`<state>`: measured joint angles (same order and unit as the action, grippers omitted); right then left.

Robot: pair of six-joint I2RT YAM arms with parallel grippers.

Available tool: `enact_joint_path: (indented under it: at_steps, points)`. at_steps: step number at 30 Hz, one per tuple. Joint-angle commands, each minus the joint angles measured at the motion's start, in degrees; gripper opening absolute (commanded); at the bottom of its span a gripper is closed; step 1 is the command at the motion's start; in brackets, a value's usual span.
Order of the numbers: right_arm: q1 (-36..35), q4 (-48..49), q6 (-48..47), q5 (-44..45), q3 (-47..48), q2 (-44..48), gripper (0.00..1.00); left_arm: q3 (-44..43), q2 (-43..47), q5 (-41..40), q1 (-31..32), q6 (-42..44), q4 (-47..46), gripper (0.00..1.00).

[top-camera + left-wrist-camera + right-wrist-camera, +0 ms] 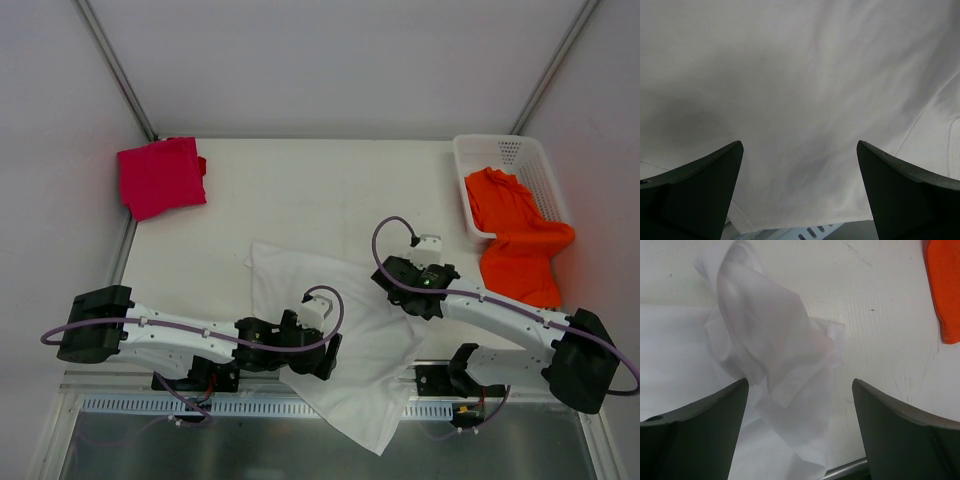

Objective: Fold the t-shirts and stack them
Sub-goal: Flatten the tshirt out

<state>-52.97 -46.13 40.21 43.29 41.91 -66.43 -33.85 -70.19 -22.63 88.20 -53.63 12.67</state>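
**Top external.** Logged white t-shirt [375, 350] spread rumpled over the middle of the tabletop [320, 180], one end hanging past the near edge. Logged magenta t-shirt [160, 177] as a compact bundle at the far left corner. Logged orange t-shirt [515, 235] at the far right corner, partly inside the white basket [540, 160], the rest spilled over its near end onto the tabletop. Placed left claw [322, 358] over the white t-shirt close to the near edge, and right claw [392, 275] at that shirt's right margin. Cannot tell finger spread of either from here, dark parts merging together.

**Left wrist.** Recorded left claw [799, 147] wide open, nothing between the fingers. Frame almost filled by white cloth, a faint seam line at right. Cloth edge and a slotted strip glimpsed at bottom, mostly cut off by the fingers. Cannot tell whether fingertips touch the cloth.

**Right wrist.** Recorded right claw [800, 385] open, fingers standing either side of a raised, crumpled bunch of white t-shirt. Cannot tell contact between the left finger and the cloth. Only a sliver of orange t-shirt at the upper right, cut off by the frame.
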Motion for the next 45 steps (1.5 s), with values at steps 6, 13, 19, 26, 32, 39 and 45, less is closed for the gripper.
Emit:
enact_joint_path:
  at_steps: [6,13,19,26,32,39,45]
  points:
    - [1.29,-1.86,-0.83,2.06,1.33,1.57,0.89,-0.26,-0.21,-0.48,0.74,-1.13,-0.98,0.99]
    - [2.43,-1.95,-0.83,2.24,-0.07,2.97,0.89,-0.17,-0.56,-0.31,0.74,-1.3,-1.06,0.99]
    - [3.49,-0.81,-1.36,1.89,-1.13,2.72,0.81,-0.34,-0.91,-0.22,0.65,-1.31,-1.24,0.99]
    - [4.02,3.58,-2.59,-0.39,-1.92,-0.97,0.68,0.01,-0.47,-0.13,0.74,-1.48,-1.15,0.99]
    - [4.28,5.69,-3.46,-1.19,-2.18,-3.26,0.49,0.53,-0.29,-0.22,0.74,-1.66,-1.15,0.99]
    - [4.98,7.46,-4.17,-2.86,-2.45,-5.72,0.0,0.71,-0.12,-0.4,0.65,-1.75,-1.15,0.99]
    - [5.07,7.9,-4.08,-2.68,-2.8,-6.08,0.0,0.1,2.07,2.14,0.74,-1.39,-0.98,0.99]
